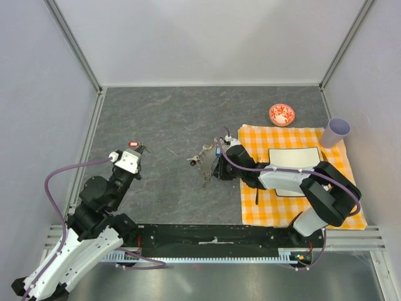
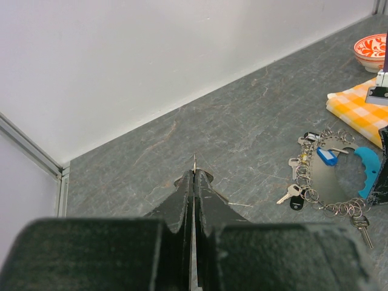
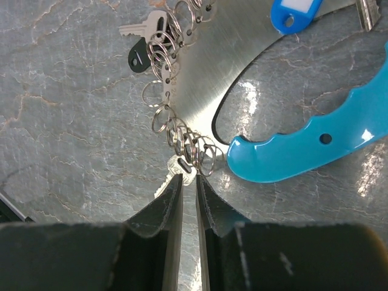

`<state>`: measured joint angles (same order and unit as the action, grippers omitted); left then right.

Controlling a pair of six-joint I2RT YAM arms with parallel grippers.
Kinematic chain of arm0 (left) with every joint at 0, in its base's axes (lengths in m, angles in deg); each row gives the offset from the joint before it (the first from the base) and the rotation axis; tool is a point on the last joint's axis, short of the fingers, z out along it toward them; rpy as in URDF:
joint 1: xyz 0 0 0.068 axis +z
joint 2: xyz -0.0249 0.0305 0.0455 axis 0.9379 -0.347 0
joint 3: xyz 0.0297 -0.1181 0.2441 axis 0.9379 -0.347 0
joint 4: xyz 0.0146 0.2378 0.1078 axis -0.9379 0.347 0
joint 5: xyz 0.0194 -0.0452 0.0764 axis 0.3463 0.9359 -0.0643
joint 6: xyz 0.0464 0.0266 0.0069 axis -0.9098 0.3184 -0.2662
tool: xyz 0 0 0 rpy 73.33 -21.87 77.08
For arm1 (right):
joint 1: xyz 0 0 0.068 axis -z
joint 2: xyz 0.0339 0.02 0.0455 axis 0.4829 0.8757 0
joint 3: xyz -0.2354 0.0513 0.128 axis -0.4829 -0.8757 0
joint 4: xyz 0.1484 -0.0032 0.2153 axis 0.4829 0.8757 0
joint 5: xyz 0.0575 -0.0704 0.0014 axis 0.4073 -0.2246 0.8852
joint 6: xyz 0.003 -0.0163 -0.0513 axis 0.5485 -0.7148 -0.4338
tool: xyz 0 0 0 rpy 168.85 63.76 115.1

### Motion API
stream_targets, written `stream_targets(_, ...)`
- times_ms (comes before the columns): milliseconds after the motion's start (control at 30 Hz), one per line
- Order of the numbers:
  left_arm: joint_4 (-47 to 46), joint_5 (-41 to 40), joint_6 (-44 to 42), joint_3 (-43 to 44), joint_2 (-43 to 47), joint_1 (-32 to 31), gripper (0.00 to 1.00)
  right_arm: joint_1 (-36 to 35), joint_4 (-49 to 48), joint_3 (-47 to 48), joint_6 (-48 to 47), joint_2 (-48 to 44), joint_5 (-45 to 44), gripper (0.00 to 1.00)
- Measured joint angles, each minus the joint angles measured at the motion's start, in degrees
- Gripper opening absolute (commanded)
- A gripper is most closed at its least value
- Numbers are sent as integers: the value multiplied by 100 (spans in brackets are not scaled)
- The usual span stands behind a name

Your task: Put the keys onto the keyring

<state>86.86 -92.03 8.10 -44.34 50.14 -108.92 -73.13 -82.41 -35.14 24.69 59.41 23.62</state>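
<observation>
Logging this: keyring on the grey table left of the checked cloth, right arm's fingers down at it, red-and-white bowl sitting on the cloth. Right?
Not quite. The bowl sits on the bare table just beyond the cloth's far edge, not on the cloth; the top view shows it. The keyring does lie left of the cloth, with the right arm's fingers at it.

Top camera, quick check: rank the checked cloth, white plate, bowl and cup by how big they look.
1. checked cloth, clearly largest
2. white plate, partly covered
3. bowl and cup look about alike, so not ranked
</observation>
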Motion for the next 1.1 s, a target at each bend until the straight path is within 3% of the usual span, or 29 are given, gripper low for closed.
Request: stream_targets(1100,0,4,2,0,4,0,2,0,-1064,-455,588,348,-245,22)
